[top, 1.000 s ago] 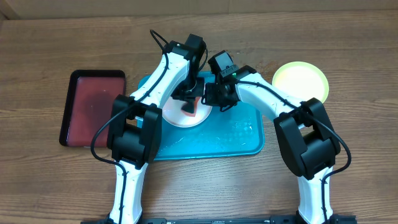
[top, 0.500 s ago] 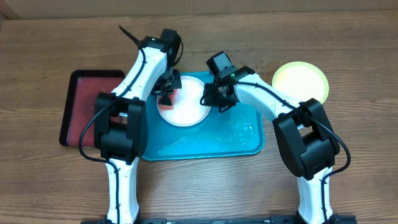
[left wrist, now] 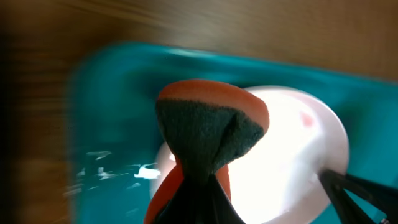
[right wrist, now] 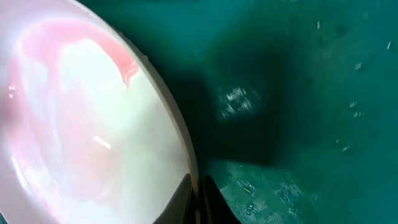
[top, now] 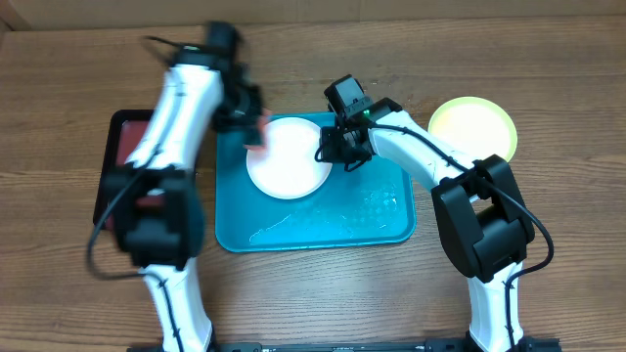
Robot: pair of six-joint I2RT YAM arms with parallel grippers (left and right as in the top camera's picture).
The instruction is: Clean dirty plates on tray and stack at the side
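A white plate (top: pixel 289 161) lies on the turquoise tray (top: pixel 372 210), towards its far left. My right gripper (top: pixel 330 152) is shut on the plate's right rim; in the right wrist view its fingers (right wrist: pixel 186 196) pinch the rim of the plate (right wrist: pixel 81 137), which carries a pink smear (right wrist: pixel 93 43). My left gripper (top: pixel 249 117) hangs blurred over the tray's far-left corner, shut on an orange sponge (left wrist: pixel 208 121) with a dark scouring face. The sponge is above the plate's left edge, not on it. A yellow-green plate (top: pixel 472 127) rests on the table to the right.
A dark red, black-rimmed tray (top: pixel 147 171) sits left of the turquoise tray. Water streaks (top: pixel 284 227) lie on the turquoise tray's front part. Bare wooden table (top: pixel 323 293) surrounds everything.
My left arm has swung left with the sponge, from above the white plate towards the tray's far-left corner. The right gripper has stayed on the plate's rim.
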